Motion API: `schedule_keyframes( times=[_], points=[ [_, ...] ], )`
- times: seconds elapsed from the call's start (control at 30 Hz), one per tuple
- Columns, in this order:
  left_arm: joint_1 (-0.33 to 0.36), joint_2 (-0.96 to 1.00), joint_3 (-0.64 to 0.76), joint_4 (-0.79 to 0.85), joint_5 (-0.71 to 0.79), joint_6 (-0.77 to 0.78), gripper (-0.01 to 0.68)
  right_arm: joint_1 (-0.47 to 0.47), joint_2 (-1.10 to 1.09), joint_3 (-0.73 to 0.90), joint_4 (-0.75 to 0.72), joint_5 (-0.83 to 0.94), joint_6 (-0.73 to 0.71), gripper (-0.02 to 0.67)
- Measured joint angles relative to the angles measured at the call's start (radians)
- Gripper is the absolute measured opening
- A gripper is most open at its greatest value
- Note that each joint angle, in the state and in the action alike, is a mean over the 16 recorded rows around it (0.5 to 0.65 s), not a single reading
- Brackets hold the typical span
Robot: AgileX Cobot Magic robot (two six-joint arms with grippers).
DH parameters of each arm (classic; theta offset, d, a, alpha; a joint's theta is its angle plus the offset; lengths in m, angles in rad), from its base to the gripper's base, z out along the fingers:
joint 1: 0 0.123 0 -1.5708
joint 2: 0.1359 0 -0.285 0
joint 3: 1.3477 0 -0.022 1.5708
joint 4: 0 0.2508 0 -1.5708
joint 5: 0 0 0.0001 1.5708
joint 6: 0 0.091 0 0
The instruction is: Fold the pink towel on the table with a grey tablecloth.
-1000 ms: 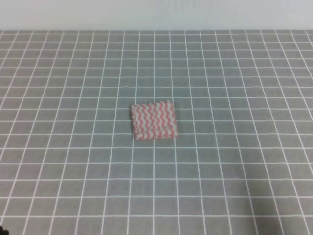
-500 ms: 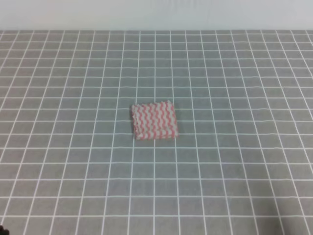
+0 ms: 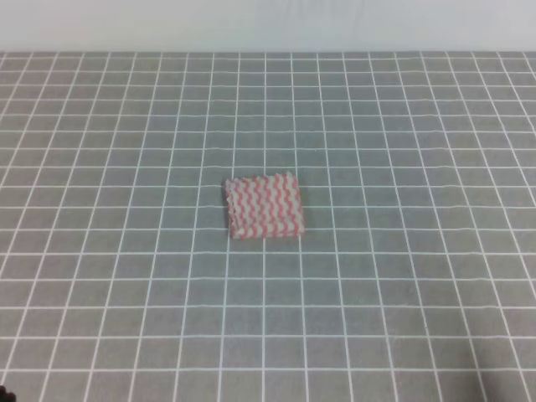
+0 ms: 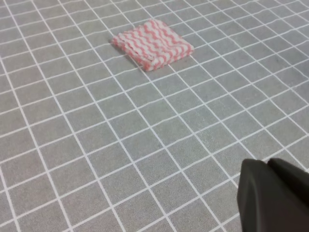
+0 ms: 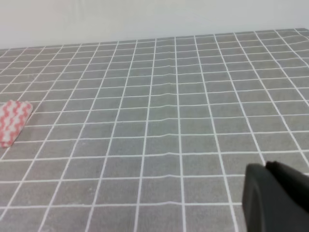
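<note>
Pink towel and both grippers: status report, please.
Pink towel folded small, flat on grey tablecloth. Left gripper and right gripper far from it, jaw state unclear. Nothing obstructing.

A plain white wall (image 3: 268,25) runs along the far edge of the work surface in the exterior high view; the right wrist view shows the same pale wall (image 5: 145,21) as a bare, unmarked band across the top. No other non-task item is visible
</note>
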Motion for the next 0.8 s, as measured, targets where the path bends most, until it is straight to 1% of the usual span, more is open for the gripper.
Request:
schedule_keyframes(
  times=[0.53, 0.67, 0.8],
  points=[
    [0.0, -0.011, 0.001, 0.012, -0.004, 0.003, 0.0, 0.0, -0.004, 0.006, 0.0, -0.009, -0.01, -0.018],
    [0.0, -0.025, 0.015, 0.034, -0.066, 0.005, 0.0, 0.0, -0.003, 0.005, 0.0, -0.008, -0.01, -0.018],
    [0.01, -0.066, 0.068, 0.062, -0.243, 0.005, 0.0, 0.0, -0.002, 0.003, 0.0, -0.007, -0.01, -0.018]
  ],
)
